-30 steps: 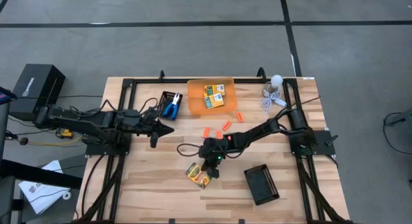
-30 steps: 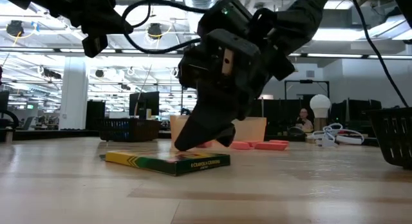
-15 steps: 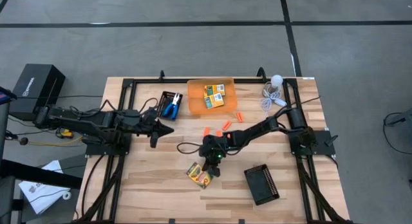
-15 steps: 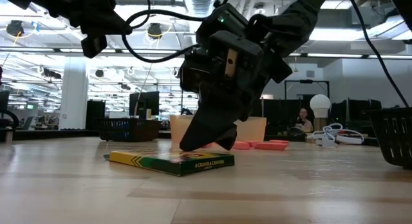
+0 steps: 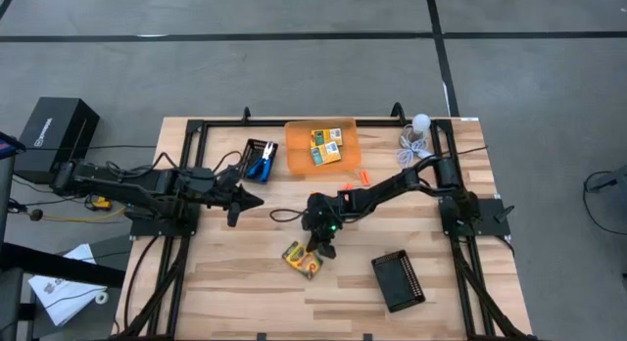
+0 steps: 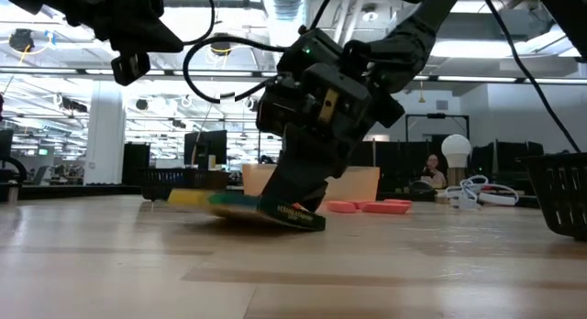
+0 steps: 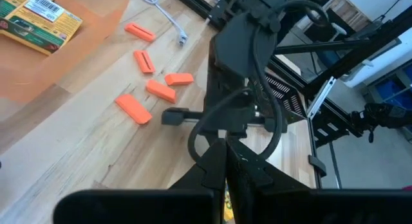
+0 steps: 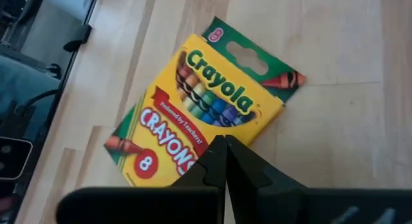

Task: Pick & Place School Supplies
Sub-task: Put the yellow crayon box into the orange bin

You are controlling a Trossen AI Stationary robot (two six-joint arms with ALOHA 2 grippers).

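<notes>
A yellow-and-green crayon box (image 5: pixel 302 260) lies on the wooden table near its middle, face up in the right wrist view (image 8: pixel 206 108). My right gripper (image 5: pixel 319 247) (image 8: pixel 223 144) is shut, with its tips down on that box (image 6: pixel 229 205). My left gripper (image 5: pixel 255 197) is shut and hovers above the table left of centre, touching nothing. Two more crayon boxes (image 5: pixel 325 145) lie on an orange tray (image 5: pixel 299 143) at the far edge. Orange sticks (image 5: pixel 363 176) (image 7: pixel 159 90) lie past my right arm. Blue-handled pliers (image 5: pixel 260 165) rest in a black tray. My right gripper sets its shut fingertips (image 8: pixel 216 149) against the crayon box's long side edge (image 8: pixel 205 138), about midway along it. The fingers slant down from the table's right and far side. The box is tipped, its left side off the table (image 6: pixel 292 216).
A black ridged tray (image 5: pixel 397 280) sits near the front right. A white cable with a round bulb (image 5: pixel 417 133) lies at the far right corner. Black frame rails (image 5: pixel 191 174) run along both table sides.
My right gripper has gone down and toward the table's far side, still shut. The crayon box under it has slid a little the same way and tipped up on one side.
</notes>
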